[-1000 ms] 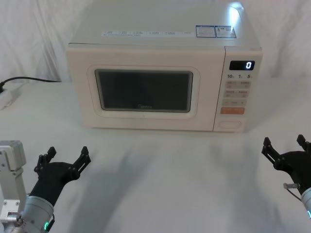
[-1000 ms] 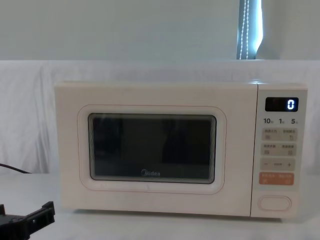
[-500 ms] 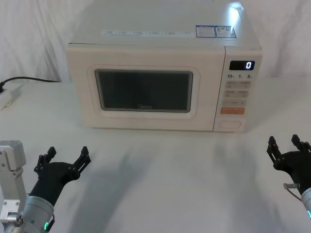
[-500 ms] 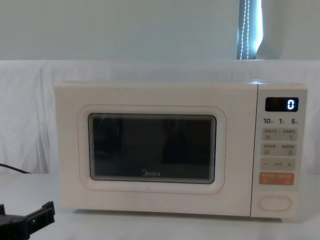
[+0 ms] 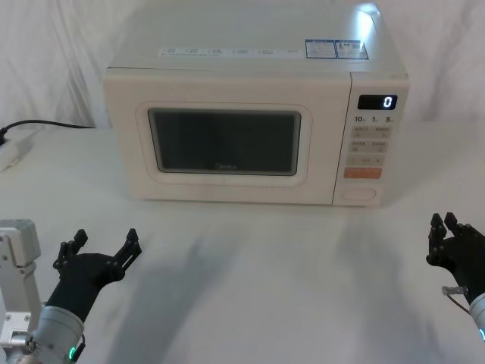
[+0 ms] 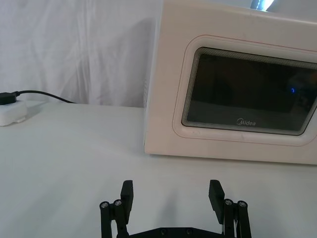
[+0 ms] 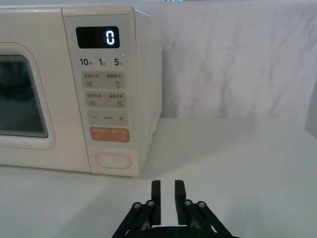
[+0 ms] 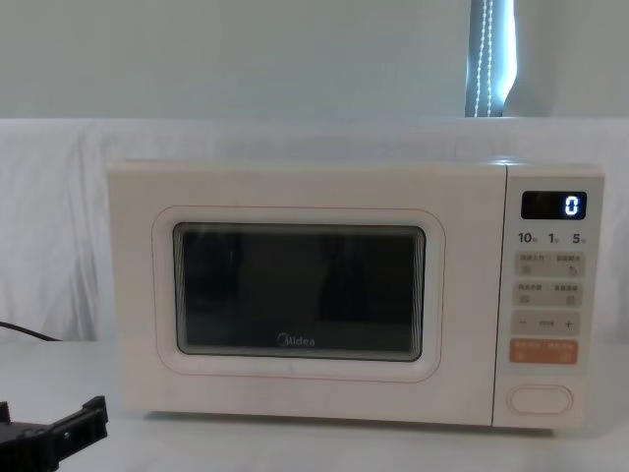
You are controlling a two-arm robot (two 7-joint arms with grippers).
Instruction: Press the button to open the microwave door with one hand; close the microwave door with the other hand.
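The cream microwave stands at the back of the table with the microwave door (image 5: 220,144) (image 8: 295,295) (image 6: 247,94) closed. The button (image 5: 358,194) (image 7: 114,161) (image 8: 540,398), a plain pill shape, sits at the bottom of the control panel under the orange key (image 7: 110,135). My left gripper (image 5: 104,244) (image 6: 171,191) hovers low at the front left, open and empty, facing the door. My right gripper (image 5: 449,224) (image 7: 167,191) is at the front right, well short of the panel, a little right of the button. Its fingers are drawn close together, with only a narrow slit and nothing between them.
A white power strip (image 5: 11,152) (image 6: 12,111) with a black cable lies at the far left of the table. White cloth covers the table (image 5: 258,280) and hangs behind the microwave. The display (image 5: 377,101) reads 0.
The right gripper's fingers have closed from wide apart to nearly together. The left gripper and the microwave have not moved.
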